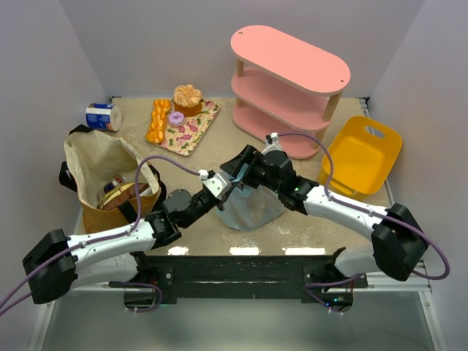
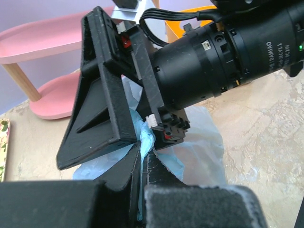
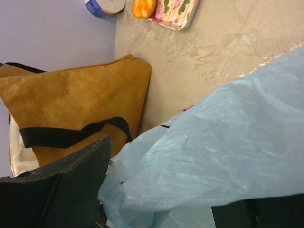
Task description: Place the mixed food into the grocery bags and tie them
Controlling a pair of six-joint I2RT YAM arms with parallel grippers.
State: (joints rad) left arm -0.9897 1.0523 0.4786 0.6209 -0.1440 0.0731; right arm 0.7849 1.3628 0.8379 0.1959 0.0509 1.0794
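The light-blue plastic bag [image 1: 252, 208] stands at the table's middle, bulging with contents I cannot make out. My left gripper [image 1: 223, 186] is shut on a twisted blue handle [image 2: 145, 137] of the bag at its top. My right gripper [image 1: 238, 170] sits just behind it over the bag's top. Its fingers [image 3: 71, 185] stand wide apart with bag plastic [image 3: 213, 142] draped between them. The tan tote [image 1: 102, 172] with black straps stands open at the left, with some food [image 1: 121, 191] inside it. The tote also shows in the right wrist view [image 3: 71, 99].
A pink three-tier shelf [image 1: 289, 80] stands at the back right, and a yellow basket [image 1: 362, 153] lies to its right. A floral tray [image 1: 191, 131] with braided bread, a cupcake and a purple doughnut sits at the back. A blue-and-white can [image 1: 102, 117] lies at the back left.
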